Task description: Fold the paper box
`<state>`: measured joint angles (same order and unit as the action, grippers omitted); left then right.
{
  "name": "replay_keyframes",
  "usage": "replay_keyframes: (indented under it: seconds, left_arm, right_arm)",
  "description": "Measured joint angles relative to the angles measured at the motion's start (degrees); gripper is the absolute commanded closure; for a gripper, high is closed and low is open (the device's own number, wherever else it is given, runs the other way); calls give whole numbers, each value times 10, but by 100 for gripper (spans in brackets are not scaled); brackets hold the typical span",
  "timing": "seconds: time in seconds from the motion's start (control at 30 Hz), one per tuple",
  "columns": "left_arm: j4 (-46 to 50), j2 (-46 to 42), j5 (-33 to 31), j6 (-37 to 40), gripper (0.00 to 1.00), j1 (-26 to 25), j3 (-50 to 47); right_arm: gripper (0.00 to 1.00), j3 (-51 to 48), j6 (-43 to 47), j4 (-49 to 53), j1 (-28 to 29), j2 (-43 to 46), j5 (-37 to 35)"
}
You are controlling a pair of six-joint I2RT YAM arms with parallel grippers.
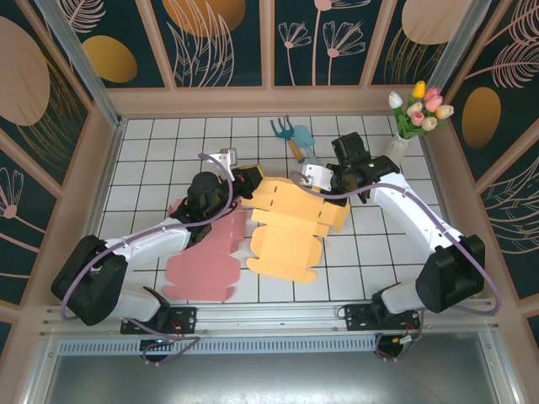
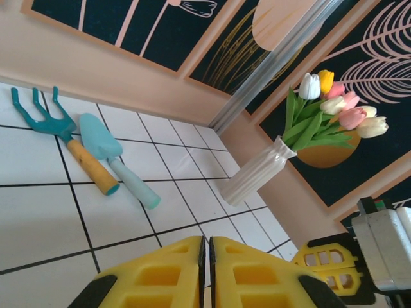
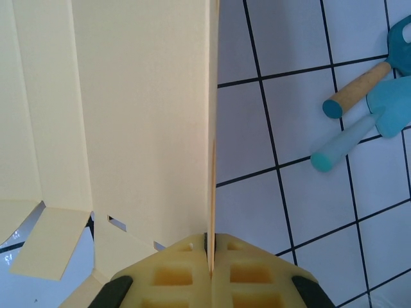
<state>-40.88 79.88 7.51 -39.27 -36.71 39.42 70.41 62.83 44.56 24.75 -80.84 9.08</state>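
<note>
We are barely getting started: the yellow box blank (image 1: 286,240) is partly lifted and unfolded mid-counter (image 1: 160,156), just beside a pink blank (image 1: 202,265). Our right pincer (image 3: 210,250) is clamping the yellow sheet's far edge. Our left pincer (image 2: 207,253) is showing fingers nearly together, gripping nothing visible. Every wall is awaiting folding.

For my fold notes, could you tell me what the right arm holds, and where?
The right gripper holds the yellow paper box by its edge, pinched between the fingers.
</note>
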Motion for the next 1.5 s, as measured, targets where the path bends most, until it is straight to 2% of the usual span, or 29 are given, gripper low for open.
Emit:
replay_keyframes:
  seconds: [0.27,0.77,1.2,1.5]
  left_arm:
    - [-5,26,42,-35,91,-4,12]
    - [-23,108,62,-52,93,-34,49]
    - [-40,207,44,-57,98,-34,51]
    - [-73,210,38,-66,100,-35,18]
  right_arm:
    - [100,-4,3,-29,0,0,-18]
    - [100,-59,8,-97,-1,14,-37]
    - [100,-221,76,-293,31,31,-135]
    - [100,-292,123,-442,57,32,-211]
